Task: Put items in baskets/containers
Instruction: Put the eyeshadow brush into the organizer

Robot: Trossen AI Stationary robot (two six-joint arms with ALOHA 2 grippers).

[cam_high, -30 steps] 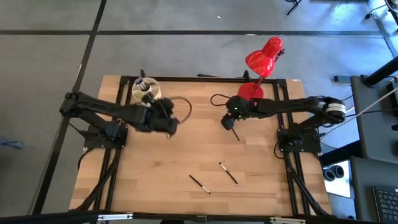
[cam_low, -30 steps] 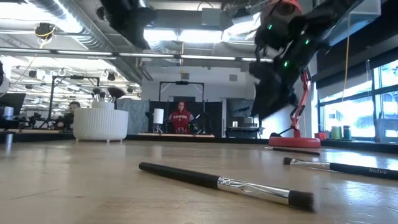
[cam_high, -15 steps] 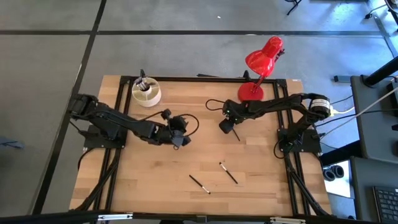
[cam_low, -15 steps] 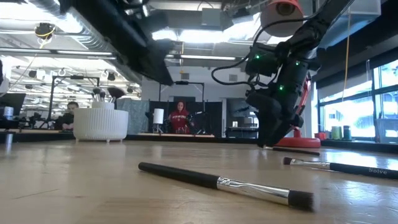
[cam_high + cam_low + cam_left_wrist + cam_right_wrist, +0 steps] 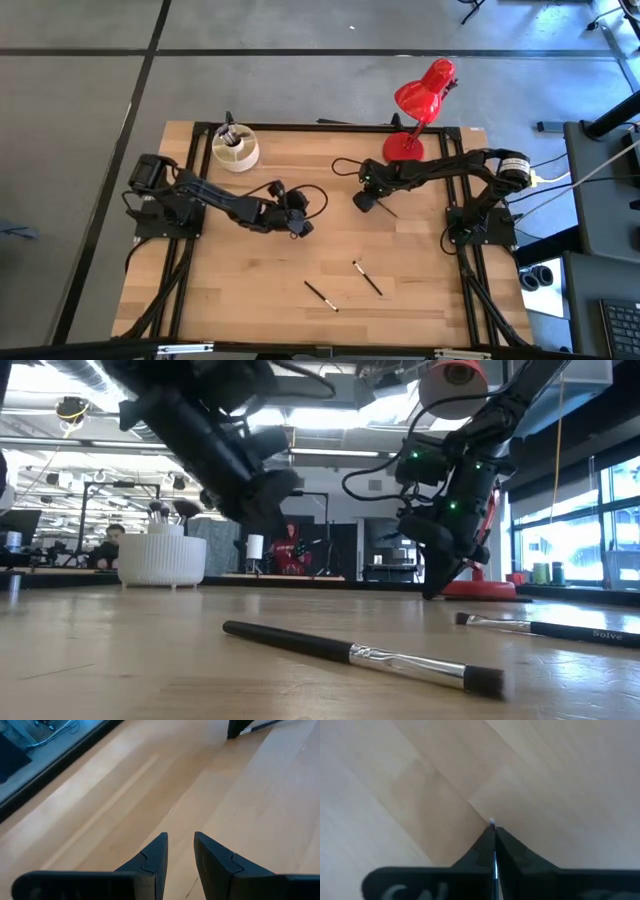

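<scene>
The cream-white cup (image 5: 235, 148) stands at the table's far left with several brushes upright in it (image 5: 162, 560). Two dark brushes lie flat near the front middle (image 5: 367, 278) (image 5: 321, 295). My right gripper (image 5: 362, 203) is down at the tabletop in front of the red lamp, shut on a third brush (image 5: 388, 210). That brush's dark handle runs out toward the table's right. My left gripper (image 5: 300, 228) hovers over the table's middle. Its fingers (image 5: 180, 840) are slightly apart with only bare wood between them. My right gripper pinches the brush between its two shut fingers. A thin pale sliver (image 5: 491, 823) shows at their tips. The fingers slant down from above, with their tips at the tabletop (image 5: 432, 592). Which part of the brush they hold is hidden by the fingers.
A red desk lamp (image 5: 420, 95) stands at the far right with its round base (image 5: 403, 148) just behind my right gripper. Black cables loop near both wrists. Bare wood lies between the two arms and along the near edge.
My left gripper has swung away from the cup toward the table's middle and come lower. My right gripper has dropped to the tabletop at the brush in front of the lamp and shut on it.
</scene>
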